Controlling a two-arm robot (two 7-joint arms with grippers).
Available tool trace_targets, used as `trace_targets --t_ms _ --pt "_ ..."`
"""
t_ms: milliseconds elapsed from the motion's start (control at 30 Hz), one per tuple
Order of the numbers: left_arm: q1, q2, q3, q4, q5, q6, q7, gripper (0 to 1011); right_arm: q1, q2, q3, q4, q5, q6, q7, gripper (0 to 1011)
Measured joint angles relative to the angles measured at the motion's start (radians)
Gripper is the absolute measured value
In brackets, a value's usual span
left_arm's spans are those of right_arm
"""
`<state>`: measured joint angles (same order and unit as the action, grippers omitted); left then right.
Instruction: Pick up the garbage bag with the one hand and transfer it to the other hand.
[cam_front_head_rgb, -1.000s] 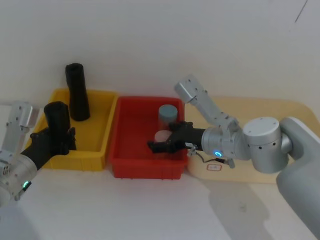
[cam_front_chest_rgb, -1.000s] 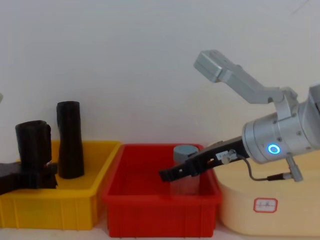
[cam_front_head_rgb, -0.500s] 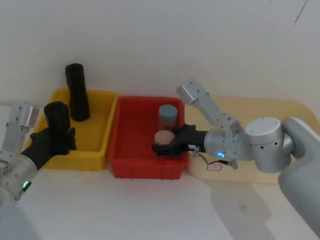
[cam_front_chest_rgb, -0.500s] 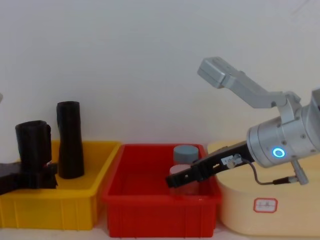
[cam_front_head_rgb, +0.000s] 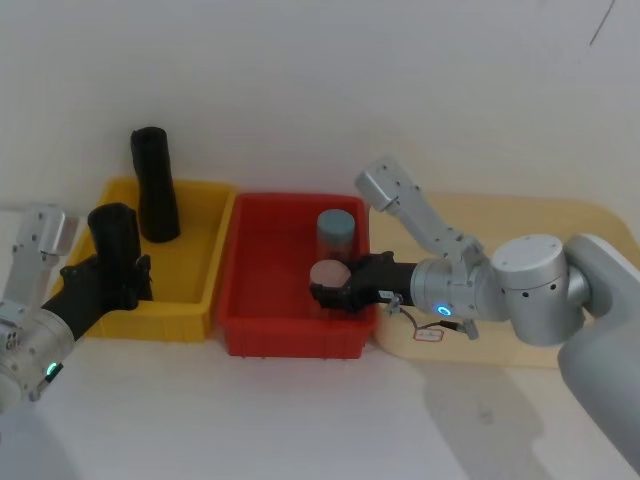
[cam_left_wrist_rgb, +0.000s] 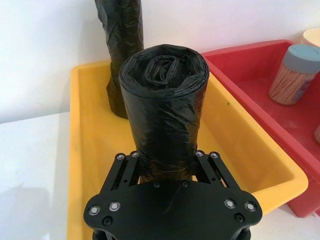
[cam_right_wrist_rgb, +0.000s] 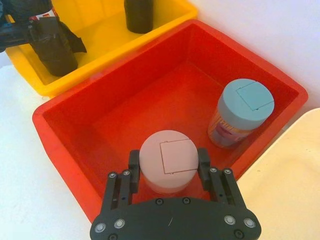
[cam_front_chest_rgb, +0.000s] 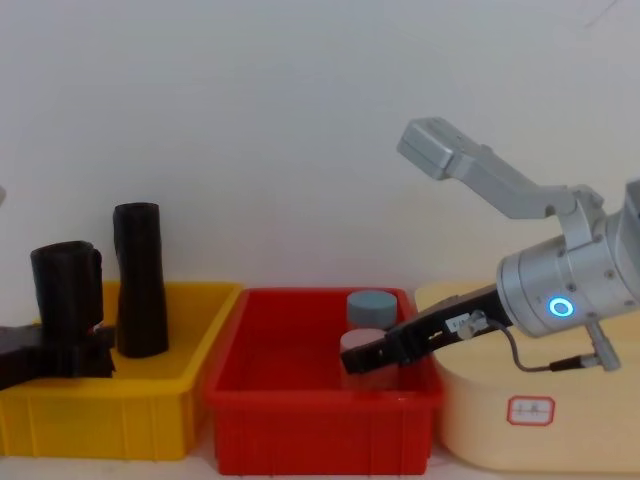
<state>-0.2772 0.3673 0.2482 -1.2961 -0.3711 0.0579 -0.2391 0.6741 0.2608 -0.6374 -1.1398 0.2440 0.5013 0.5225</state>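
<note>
**Handover pending: left tool (cam_left_wrist_rgb: 166, 161) has the garbage bag (cam_left_wrist_rgb: 165, 100)**

Left tool is clamped low on the bag, which stands upright at the yellow bin's (cam_front_head_rgb: 190, 300) near-left corner. Right tool (cam_right_wrist_rgb: 168, 165) sits around the pink-lidded jar (cam_front_head_rgb: 328, 272) in the red bin (cam_front_head_rgb: 290, 335); whether it grips, I cannot tell. I'd lift straight, leaving the top free for taking. Count: two black rolls, the bag and a spare roll (cam_front_head_rgb: 153, 195); two jars; three bins.

no text legible anywhere. red-bordered white tag (cam_front_chest_rgb: 531, 409) on cream bin (cam_front_chest_rgb: 600, 430): marks too small. white sticker (cam_front_chest_rgb: 457, 322) on right end effector (cam_front_chest_rgb: 356, 361): print unreadable. blue-lidded jar (cam_right_wrist_rgb: 241, 111) label: blurred.
</note>
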Motion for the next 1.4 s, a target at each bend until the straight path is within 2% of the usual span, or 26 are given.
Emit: trace_targets --t_ms 433,700,933,1067,1267,1400 --pt "0.000 0.000 0.000 0.000 0.000 0.000 0.000 410 0.000 0.002 0.002 -0.002 -0.002 0.001 0.002 658" --pt "0.000 0.000 0.000 0.000 0.000 0.000 0.000 410 -0.024 0.023 0.028 -0.071 0.002 -0.016 -0.007 659" --pt "0.000 0.000 0.000 0.000 0.000 0.000 0.000 410 -0.060 0.058 0.071 -0.167 0.019 -0.036 -0.032 658" --pt "0.000 0.000 0.000 0.000 0.000 0.000 0.000 410 -0.093 0.085 0.115 -0.247 0.032 -0.049 -0.062 658" --pt "0.000 0.000 0.000 0.000 0.000 0.000 0.000 410 -0.136 0.114 0.169 -0.329 0.043 -0.064 -0.107 658" --pt "0.000 0.000 0.000 0.000 0.000 0.000 0.000 410 -0.183 0.140 0.222 -0.400 0.049 -0.073 -0.151 658"
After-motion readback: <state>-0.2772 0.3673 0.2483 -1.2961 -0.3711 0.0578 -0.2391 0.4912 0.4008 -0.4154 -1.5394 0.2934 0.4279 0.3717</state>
